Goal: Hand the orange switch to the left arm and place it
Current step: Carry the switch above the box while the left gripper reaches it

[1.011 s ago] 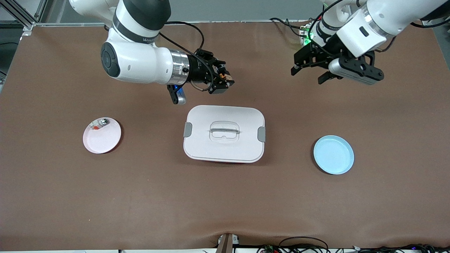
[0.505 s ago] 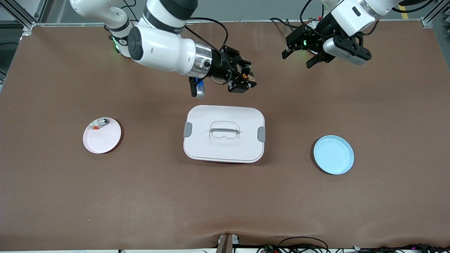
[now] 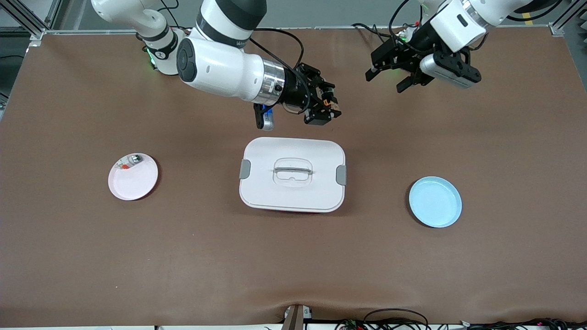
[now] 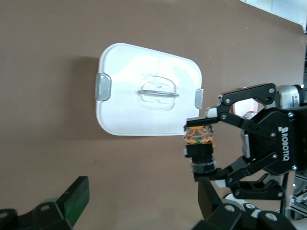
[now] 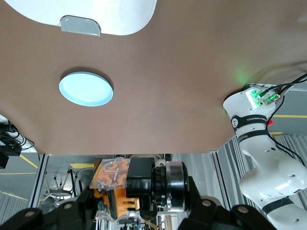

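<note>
My right gripper (image 3: 326,109) is shut on the orange switch (image 3: 329,101), a small black block with orange markings. It holds the switch sideways in the air, over the bare table just off the box's edge that faces the robots' bases. The white lidded box (image 3: 292,174) stands mid-table. My left gripper (image 3: 388,79) is open and empty, in the air over the table toward the left arm's end, its fingers pointing at the switch. In the left wrist view the switch (image 4: 200,143) shows between the right gripper's fingers beside the box (image 4: 144,96). The right wrist view shows the switch (image 5: 125,189) close up.
A pink plate (image 3: 135,183) with a small silver-and-red part (image 3: 130,160) lies toward the right arm's end. A blue plate (image 3: 435,202) lies empty toward the left arm's end and shows in the right wrist view (image 5: 86,88). Cables run along the table's base edge.
My right gripper has carried the switch toward the left arm's end of the table. My left gripper has swung up toward the bases and turned toward the switch, staying open.
</note>
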You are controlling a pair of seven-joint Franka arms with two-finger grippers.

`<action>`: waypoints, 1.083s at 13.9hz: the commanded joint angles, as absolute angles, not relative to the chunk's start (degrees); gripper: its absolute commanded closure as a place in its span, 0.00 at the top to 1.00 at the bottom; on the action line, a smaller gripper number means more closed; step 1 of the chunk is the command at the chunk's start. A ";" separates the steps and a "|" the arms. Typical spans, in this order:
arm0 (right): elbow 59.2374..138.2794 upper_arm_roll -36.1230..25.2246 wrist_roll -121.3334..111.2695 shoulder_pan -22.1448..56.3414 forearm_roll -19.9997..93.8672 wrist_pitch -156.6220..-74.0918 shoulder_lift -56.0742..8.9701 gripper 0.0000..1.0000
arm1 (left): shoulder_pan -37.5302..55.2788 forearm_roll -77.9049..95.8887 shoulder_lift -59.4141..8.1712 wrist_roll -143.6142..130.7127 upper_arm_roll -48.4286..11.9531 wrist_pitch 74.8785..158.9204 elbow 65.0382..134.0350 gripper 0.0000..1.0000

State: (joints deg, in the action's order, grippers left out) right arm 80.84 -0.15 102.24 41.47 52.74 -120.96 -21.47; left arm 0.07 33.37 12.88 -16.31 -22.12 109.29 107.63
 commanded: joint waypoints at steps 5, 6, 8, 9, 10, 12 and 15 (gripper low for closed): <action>79.28 -0.70 103.45 42.45 53.26 -121.29 -22.41 0.28 | 0.09 35.51 9.76 -16.61 -24.87 113.73 107.67 1.00; 79.28 -0.70 103.45 42.45 53.26 -121.29 -22.41 0.28 | 0.09 35.59 9.23 -16.61 -24.96 113.73 107.49 0.96; 79.28 -0.70 103.53 42.63 53.26 -121.29 -22.41 0.28 | 0.17 38.21 8.53 -16.52 -24.96 114.78 107.58 0.83; 79.19 -0.70 103.54 42.63 53.26 -121.29 -22.41 0.28 | 0.09 39.54 8.18 -16.44 -25.57 115.13 107.58 0.78; 79.19 -0.70 103.54 42.71 53.26 -121.29 -22.41 0.28 | 0.09 40.25 8.00 -16.35 -25.84 115.66 107.67 0.75; 79.28 -0.70 103.54 42.89 53.26 -121.38 -22.41 0.28 | 0.17 42.35 7.21 -16.00 -26.01 116.62 107.67 0.70; 79.28 -0.70 103.45 42.89 53.26 -121.38 -22.41 0.28 | 1.14 43.07 6.42 -15.38 -26.54 118.03 107.84 0.67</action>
